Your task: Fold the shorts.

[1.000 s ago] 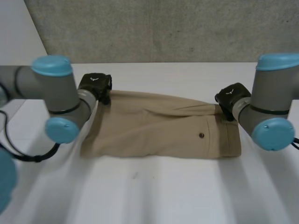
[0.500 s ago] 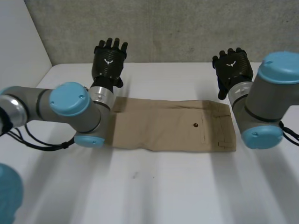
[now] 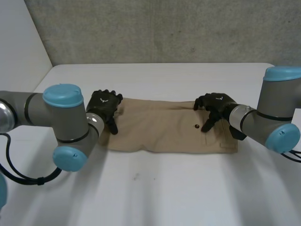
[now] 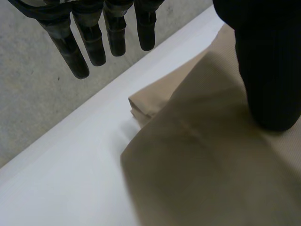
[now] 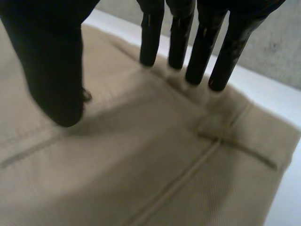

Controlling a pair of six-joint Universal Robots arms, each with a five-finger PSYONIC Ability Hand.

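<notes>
The tan shorts [image 3: 160, 129] lie folded in a long flat band across the middle of the table, with a dark button [image 3: 196, 126] toward their right end. My left hand [image 3: 106, 107] rests on the shorts' left end. In the left wrist view its fingers [image 4: 75, 52] hang straight past the cloth's far corner [image 4: 141, 106] while the thumb presses on the cloth [image 4: 202, 155]. My right hand [image 3: 216, 104] is on the right part beside the button. Its fingers [image 5: 197, 61] reach straight over the waistband [image 5: 235, 136], thumb down on the fabric. Neither hand pinches any cloth.
The white table [image 3: 155, 193] stretches wide in front of the shorts and on both sides. A grey wall [image 3: 164, 28] stands behind the table's far edge. Both arms [image 3: 61, 117] lean in over the table's sides.
A second ago both hands were at the shorts' ends; they then lifted with fingers spread beyond the far edge, and have come down onto the cloth. The shorts now lie flatter and narrower.
</notes>
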